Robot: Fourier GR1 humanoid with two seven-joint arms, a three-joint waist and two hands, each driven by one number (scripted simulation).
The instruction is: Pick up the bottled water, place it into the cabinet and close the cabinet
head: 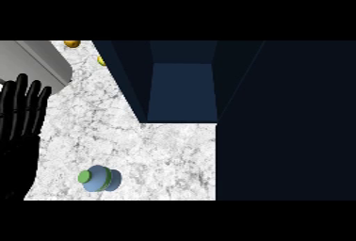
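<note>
The small blue bottle of water with its green cap [99, 179] is seen standing untouched on the white marbled surface [167, 155], near the surface's front edge and left of centre. No hold has been taken on it, so the pick-up is judged to be the step in hand, and barely begun. Behind it and to the right, well apart, the dark blue cabinet [182, 89] is found open, its hollow interior exposed for the placing to come; the door itself cannot be made out in the dark at the right. Two small yellow round objects [71, 44] are glimpsed at the far edge. At the view's left edge the black left hand [21, 122] is held resting, fingers straight and spread upward, holding nothing. The right hand is not seen at all. A reach down to the bottle is called for next, fingers to be curled round its body.
</note>
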